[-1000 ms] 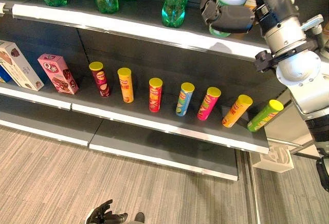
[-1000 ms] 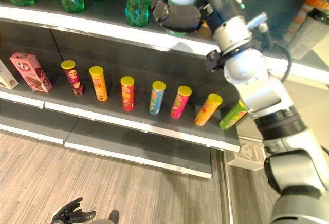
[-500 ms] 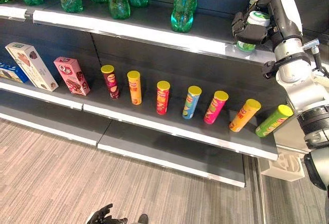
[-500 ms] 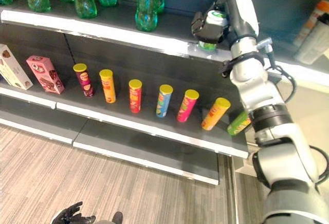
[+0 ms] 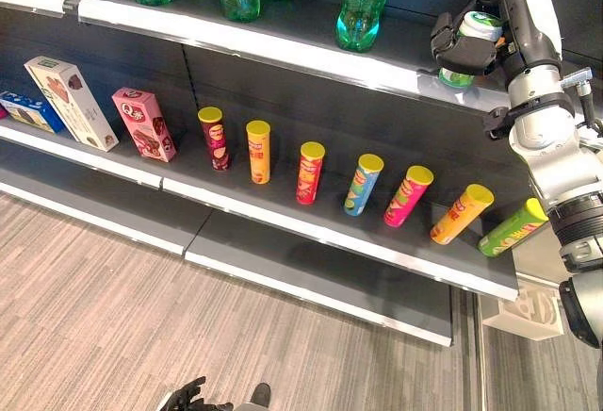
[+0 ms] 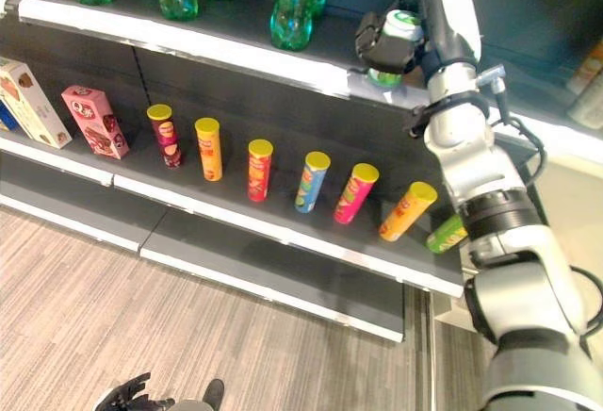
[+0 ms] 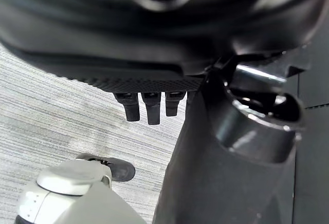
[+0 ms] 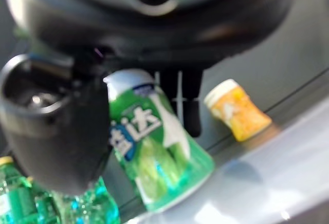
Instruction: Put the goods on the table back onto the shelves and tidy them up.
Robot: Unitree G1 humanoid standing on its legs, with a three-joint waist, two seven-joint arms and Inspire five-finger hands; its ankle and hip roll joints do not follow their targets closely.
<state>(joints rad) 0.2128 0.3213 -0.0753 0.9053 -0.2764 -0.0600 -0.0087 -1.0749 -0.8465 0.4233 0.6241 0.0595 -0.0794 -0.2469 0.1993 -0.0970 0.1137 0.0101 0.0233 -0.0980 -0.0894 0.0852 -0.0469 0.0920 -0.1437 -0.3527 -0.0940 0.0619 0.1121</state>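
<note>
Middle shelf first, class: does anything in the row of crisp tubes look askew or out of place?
No. The tubes at the row's right end only seem to lean because of the camera's wide, downward view: the orange tube and the green tube stand upright, like the maroon tube and yellow tube on the middle shelf. Nothing looks spilled or damaged.
</note>
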